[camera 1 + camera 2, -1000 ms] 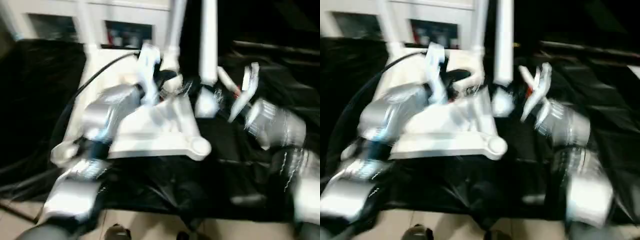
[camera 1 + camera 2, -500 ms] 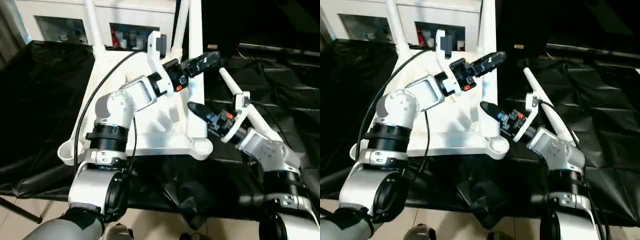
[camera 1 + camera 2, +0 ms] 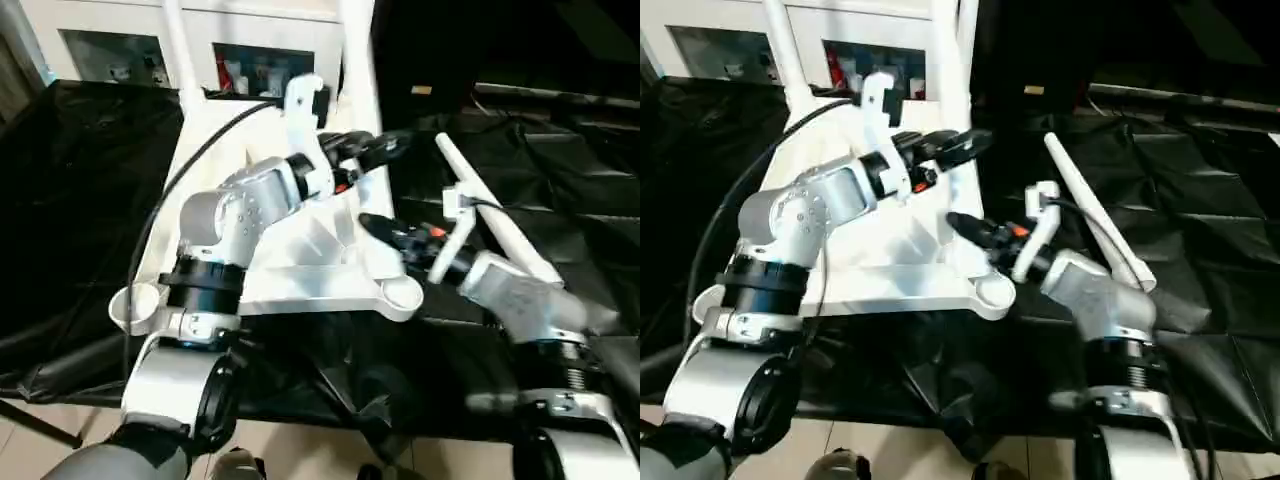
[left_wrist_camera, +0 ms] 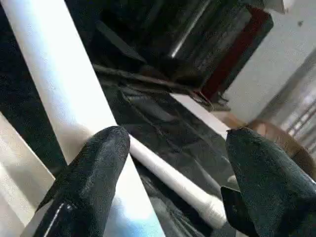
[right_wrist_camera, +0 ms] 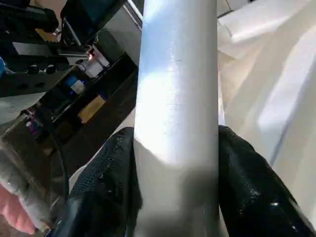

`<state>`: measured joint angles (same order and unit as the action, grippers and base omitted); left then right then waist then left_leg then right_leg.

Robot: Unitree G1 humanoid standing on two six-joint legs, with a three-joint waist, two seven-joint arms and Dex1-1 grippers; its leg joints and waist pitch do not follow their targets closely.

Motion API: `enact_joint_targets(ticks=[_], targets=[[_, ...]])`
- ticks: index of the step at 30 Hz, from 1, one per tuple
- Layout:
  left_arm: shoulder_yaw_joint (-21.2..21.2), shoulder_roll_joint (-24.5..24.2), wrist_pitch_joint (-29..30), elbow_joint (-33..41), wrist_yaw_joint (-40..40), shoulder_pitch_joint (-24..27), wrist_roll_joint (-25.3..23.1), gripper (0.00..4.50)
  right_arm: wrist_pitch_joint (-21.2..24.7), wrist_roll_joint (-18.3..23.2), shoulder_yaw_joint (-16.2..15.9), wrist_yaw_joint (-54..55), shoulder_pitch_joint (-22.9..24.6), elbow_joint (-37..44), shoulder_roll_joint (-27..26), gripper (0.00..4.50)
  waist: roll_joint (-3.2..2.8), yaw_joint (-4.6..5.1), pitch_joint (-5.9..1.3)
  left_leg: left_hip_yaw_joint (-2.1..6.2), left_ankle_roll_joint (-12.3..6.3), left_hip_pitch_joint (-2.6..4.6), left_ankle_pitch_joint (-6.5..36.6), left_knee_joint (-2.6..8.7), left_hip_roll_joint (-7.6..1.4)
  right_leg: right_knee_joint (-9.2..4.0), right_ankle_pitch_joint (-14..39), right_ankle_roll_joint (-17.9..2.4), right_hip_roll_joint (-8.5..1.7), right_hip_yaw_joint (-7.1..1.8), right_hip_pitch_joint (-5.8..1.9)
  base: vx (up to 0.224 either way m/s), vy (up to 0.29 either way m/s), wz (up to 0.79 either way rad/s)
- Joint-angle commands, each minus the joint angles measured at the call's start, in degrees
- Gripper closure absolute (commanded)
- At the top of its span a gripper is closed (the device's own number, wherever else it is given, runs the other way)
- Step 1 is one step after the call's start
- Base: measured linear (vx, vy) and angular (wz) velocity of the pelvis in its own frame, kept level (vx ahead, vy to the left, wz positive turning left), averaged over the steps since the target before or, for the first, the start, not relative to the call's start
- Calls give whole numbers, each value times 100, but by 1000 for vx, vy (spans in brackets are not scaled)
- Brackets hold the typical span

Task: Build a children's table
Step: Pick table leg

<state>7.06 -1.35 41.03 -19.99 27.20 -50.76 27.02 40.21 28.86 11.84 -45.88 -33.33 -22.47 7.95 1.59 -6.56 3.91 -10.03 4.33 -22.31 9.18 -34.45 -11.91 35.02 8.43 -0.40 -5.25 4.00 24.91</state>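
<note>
Glossy crinkled black plastic sheet (image 3: 90,210) covers the table; smooth white plastic square tabletop (image 3: 330,285); matt rubbery black fingertips (image 4: 98,163).

Surface (image 3: 90,200): I see it draped in crinkled black sheeting hanging over the near edge.
Tabletop (image 3: 300,275): white, upside down on the sheeting, ribbed underside up, near corner sockets at the front edge.
Loose leg (image 3: 495,225): white tube lying flat on the sheeting, to the right of the tabletop.
Floor (image 3: 30,445): pale tiles showing below the near edge.
</note>
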Motion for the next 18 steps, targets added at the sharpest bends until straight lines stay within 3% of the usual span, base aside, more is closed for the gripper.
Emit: enact_joint_targets(ticks=[1,3,6,10,13,14,15,18], targets=[[103,-1,131,-182,-279,137,-59,80,-442,61,91,93,-309,391,15,259,55,-6,-493,-26,-64,73,977,372,-40,-424,1534,-933,-240,-166,-410,0,0,0],[397,19,148,-152,-387,115,137,54,-860,-96,302,574,-436,136,6,259,50,2,-490,-31,-20,84,1021,372,-37,-428,1618,-902,-238,-169,-388,0,0,0],[461,13,225,-78,-387,153,246,48,-988,-75,434,717,-462,119,9,259,58,13,-494,-38,-33,94,1057,371,-20,-440,1695,-814,-208,-167,-389,0,0,0],[600,77,272,-82,-508,151,362,2,-1066,30,560,810,-448,196,-62,259,58,11,-508,-33,-108,82,945,372,-29,-405,1345,-928,-206,-167,-407,0,0,0],[695,127,263,-88,-477,117,511,1,-929,19,331,597,-327,401,-61,259,54,16,-505,-40,-159,74,923,365,-22,-408,1326,-960,-210,-168,-410,0,0,0],[861,241,381,33,-381,64,837,0,-874,-119,-71,396,-152,546,-33,259,62,6,-503,-43,-160,70,929,360,-22,-407,1326,-959,-211,-167,-421,0,0,0],[861,241,381,33,-381,64,837,0,-874,-119,-71,396,-152,546,-33,259,64,3,-502,-42,-162,69,934,362,-29,-408,1309,-968,-215,-169,-424,0,0,0],[1050,355,674,186,-346,2,1234,0,-930,-374,-585,185,46,698,3,259,74,21,-490,-34,-117,61,1051,371,-36,-432,1556,-957,-228,-163,-414,0,0,0]])
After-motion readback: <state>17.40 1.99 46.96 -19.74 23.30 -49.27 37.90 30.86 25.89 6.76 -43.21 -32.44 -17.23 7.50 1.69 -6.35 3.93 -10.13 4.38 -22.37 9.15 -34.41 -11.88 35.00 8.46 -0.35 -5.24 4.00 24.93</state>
